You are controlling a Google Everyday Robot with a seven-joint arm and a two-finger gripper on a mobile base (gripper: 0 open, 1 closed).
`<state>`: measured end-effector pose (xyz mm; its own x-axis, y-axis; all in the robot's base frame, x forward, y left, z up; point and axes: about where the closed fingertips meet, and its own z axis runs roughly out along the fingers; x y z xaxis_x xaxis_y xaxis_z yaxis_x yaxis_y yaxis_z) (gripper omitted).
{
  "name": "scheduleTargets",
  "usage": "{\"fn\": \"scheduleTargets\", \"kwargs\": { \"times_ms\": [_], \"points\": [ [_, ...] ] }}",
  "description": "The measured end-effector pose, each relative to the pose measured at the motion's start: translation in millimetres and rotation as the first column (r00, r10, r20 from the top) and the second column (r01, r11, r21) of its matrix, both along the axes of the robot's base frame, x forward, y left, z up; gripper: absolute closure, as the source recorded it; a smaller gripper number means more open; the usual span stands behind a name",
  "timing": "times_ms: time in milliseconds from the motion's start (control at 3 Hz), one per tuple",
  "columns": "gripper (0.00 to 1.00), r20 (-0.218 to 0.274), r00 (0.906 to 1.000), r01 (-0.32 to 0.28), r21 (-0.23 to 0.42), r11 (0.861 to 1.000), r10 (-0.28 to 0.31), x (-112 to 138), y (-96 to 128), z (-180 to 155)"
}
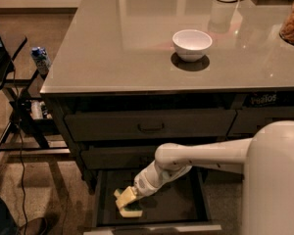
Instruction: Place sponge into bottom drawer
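While the bottom drawer (pixel 179 207) stands open, the end effector (pixel 123 198) sits low inside its left half, at the sponge (pixel 132 211); grip state cannot be told.

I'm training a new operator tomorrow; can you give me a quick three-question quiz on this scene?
1. True or false: the bottom drawer stands open.
2. Where is the gripper? A) at the top drawer's handle B) low inside the bottom drawer, by the sponge C) outside the cabinet
3. What dish sits on the countertop?
Key: 1 true; 2 B; 3 the white bowl.
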<state>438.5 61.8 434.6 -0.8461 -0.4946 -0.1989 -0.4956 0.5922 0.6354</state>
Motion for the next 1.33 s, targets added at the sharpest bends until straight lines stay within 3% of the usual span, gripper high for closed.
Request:
{"fn": "scheduleTargets", "kwargs": {
  "times_ms": [667,1000,1333],
  "points": [
    [1.0,-0.073,0.9892,0.13,0.039,0.991,-0.127,7.2,-7.6,-84.7],
    [1.0,-0.073,0.9892,0.13,0.039,0.991,-0.127,7.2,-7.6,-84.8],
    [1.0,-0.107,0.9826,0.159,0.066,0.985,-0.152,7.4,-4.4,-108.0]
  ]
}}
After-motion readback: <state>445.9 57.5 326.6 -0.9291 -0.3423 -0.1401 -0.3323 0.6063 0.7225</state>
